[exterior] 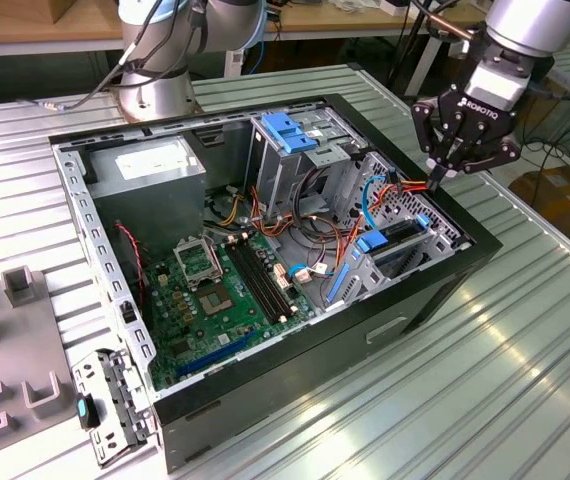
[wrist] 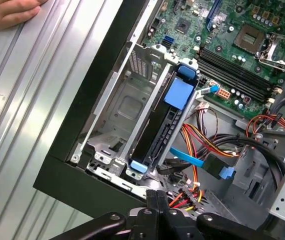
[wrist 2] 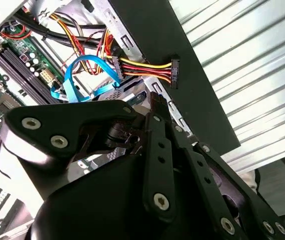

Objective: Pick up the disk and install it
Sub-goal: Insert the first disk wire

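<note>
Bracket [exterior: 110,410], loose metal with a black clip, is lying nearest on the ribbed table [exterior: 525,370], just off the case's corner. Open PC case [exterior: 365,330] is sitting flat with its motherboard [exterior: 215,290] facing up.

Disk [exterior: 402,240] is sitting edge-on in the lower drive cage at the case wall on the exterior view's right. In the first wrist view the disk [wrist: 160,130] is showing a blue rail and blue tabs at both ends. It looks fully seated, but I can't confirm from here.

Gripper [exterior: 433,180] is hanging just above that cage's far end, over the red-yellow power leads. Fingers are pressed together in both wrist views [wrist 2: 155,100] [wrist: 156,197], gripping nothing. Power connector [wrist 2: 175,72] is dangling free over the case wall, just beyond the tips. Blue data cable [wrist 2: 90,65] is looping beside it.

Blue latch [exterior: 290,130] is sitting atop the upper cage, further back. Robot base [exterior: 150,95] is standing behind the case. A person's hand [wrist: 7,12] is resting on the table.
</note>
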Controlling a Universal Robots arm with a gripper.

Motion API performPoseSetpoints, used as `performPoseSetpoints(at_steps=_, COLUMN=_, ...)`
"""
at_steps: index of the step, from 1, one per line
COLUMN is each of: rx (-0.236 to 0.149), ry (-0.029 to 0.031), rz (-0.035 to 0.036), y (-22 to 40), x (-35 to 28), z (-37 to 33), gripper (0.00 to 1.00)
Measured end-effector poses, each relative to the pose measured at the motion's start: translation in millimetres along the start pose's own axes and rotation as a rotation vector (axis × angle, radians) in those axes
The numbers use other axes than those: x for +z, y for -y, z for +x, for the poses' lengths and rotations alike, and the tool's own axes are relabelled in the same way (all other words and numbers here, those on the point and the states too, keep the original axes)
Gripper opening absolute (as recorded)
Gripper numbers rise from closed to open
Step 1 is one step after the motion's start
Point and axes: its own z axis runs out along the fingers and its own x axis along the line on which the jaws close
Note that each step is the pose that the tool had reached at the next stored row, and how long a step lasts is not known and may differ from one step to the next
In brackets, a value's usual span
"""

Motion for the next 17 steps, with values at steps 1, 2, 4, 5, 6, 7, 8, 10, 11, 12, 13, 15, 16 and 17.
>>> performPoseSetpoints(at_steps=1, rx=-0.006, ry=0.0038, rz=0.0013, y=0.7, x=0.0, z=0.3, gripper=0.11)
performPoseSetpoints(at_steps=2, rx=-0.018, ry=0.0057, rz=0.0020, y=0.9, x=-0.1, z=0.3, gripper=0.11)
performPoseSetpoints(at_steps=4, rx=-0.066, ry=0.0061, rz=0.0028, y=1.4, x=0.4, z=0.5, gripper=0.11)
performPoseSetpoints(at_steps=5, rx=-0.084, ry=0.0061, rz=0.0031, y=1.5, x=0.8, z=0.4, gripper=0.11)
performPoseSetpoints(at_steps=6, rx=-0.094, ry=0.0059, rz=0.0037, y=1.7, x=1.3, z=0.3, gripper=0.11)
performPoseSetpoints(at_steps=7, rx=-0.106, ry=0.0032, rz=0.0067, y=2.3, x=2.5, z=0.0, gripper=0.11)
performPoseSetpoints(at_steps=8, rx=-0.109, ry=0.0003, rz=0.0093, y=3.2, x=3.4, z=-0.7, gripper=0.11)
performPoseSetpoints(at_steps=10, rx=-0.111, ry=-0.0028, rz=0.0127, y=5.0, x=4.4, z=-1.5, gripper=0.11)
performPoseSetpoints(at_steps=11, rx=-0.112, ry=-0.0036, rz=0.0138, y=5.8, x=4.5, z=-1.9, gripper=0.11)
performPoseSetpoints(at_steps=12, rx=-0.112, ry=-0.0038, rz=0.0141, y=6.4, x=4.5, z=-2.0, gripper=0.11)
performPoseSetpoints(at_steps=13, rx=-0.120, ry=-0.0039, rz=0.0142, y=7.4, x=4.4, z=-1.5, gripper=0.11)
performPoseSetpoints(at_steps=15, rx=-0.147, ry=-0.0026, rz=0.0153, y=9.5, x=4.4, z=-0.4, gripper=0.11)
performPoseSetpoints(at_steps=16, rx=-0.176, ry=-0.0019, rz=0.0161, y=10.8, x=4.5, z=0.1, gripper=0.11)
performPoseSetpoints(at_steps=17, rx=-0.192, ry=-0.0018, rz=0.0164, y=11.0, x=4.5, z=0.2, gripper=0.11)
